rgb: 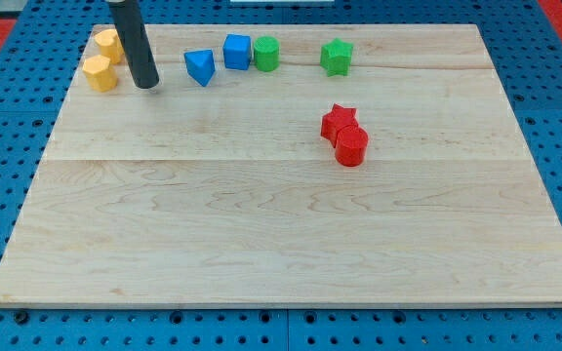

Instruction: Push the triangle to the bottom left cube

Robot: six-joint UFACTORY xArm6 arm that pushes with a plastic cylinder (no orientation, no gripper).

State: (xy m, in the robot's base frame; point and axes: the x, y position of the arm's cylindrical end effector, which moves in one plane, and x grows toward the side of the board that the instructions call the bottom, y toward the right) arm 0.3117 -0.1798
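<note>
Approach step: my tip (146,85), no pincer fitted, stands left of blue triangle (200,67); I must reposition before pushing.

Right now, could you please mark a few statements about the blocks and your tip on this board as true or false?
1. My tip stands between the yellow blocks and the blue triangle. True.
2. My tip is touching the blue triangle. False: a gap of bare board separates them.
3. The blue cube sits right beside the green cylinder. True.
4. The red star lies alone, far from the red cylinder. False: the two are touching.
5. The two yellow blocks lie at the view's bottom right. False: they are at the top left corner.
</note>
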